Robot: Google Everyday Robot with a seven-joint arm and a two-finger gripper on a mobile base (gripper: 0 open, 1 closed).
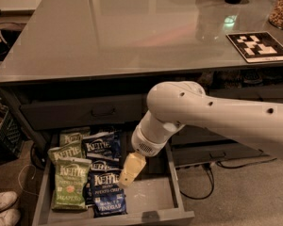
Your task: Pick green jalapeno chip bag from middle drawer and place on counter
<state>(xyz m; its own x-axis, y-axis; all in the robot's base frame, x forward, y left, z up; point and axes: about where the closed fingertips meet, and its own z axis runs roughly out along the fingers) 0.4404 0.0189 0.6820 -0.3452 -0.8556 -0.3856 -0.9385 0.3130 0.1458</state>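
Front green chip bag (68,186) lying flat, label up, left of the gripper (130,171). Inside the open drawer (153,197) beneath the gripper. Glossy grey counter (122,32) above.

"Where is the drawer (155,199)?"

"Pulled out low at the front of the cabinet (80,112), under the counter (132,32)."

"What is in it?"

"Bags on the left side. The jalapeno bag (70,185) lies front left, with two similar bags (65,152) behind it. A column of other bags (106,192) runs front to back on their right."

"And the gripper (127,175)?"

"Over the drawer's middle, at that column's right edge, on the arm (217,117) that comes in from the right."

"Anything on the counter?"

"A marker board (258,46) near the right edge, with a jar (280,6) behind it. Shoes (2,206) lie on the floor left of the drawer."
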